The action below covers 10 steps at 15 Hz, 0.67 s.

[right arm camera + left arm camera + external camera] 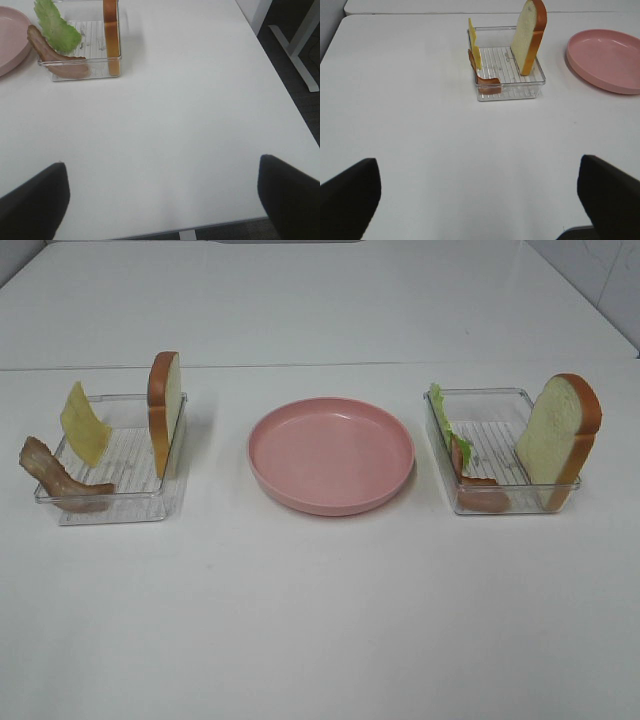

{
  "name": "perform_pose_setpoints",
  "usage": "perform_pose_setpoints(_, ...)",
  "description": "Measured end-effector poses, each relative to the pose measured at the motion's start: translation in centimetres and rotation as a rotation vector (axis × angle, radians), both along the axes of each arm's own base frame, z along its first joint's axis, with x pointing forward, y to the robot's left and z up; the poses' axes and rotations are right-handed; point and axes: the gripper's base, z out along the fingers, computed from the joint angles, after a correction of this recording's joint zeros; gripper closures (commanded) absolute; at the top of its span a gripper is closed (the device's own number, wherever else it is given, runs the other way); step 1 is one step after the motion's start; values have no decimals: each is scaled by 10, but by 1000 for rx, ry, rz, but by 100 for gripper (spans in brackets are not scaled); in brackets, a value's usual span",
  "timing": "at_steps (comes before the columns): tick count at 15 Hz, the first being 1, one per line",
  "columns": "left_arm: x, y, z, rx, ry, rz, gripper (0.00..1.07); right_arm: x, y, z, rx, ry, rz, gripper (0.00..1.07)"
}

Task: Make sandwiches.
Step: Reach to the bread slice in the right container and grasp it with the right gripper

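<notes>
In the left clear tray a bread slice stands upright, with a yellow cheese square leaning and a bacon strip draped over the front corner. The right clear tray holds another upright bread slice, a green lettuce leaf and a bacon strip. Neither gripper shows in the high view. My left gripper is open over bare table, well short of its tray. My right gripper is open too, far from its tray, empty.
A pink round plate sits empty between the two trays. The white table's right edge runs close beside my right gripper, with the floor and a table leg beyond it.
</notes>
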Motion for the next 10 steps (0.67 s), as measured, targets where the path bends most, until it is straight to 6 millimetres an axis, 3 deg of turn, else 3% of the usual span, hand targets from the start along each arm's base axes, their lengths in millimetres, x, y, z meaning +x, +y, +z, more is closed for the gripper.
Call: perform_pose_setpoints(10,0,0,0,0,0,0,6,0,0,0,0,0,0,9)
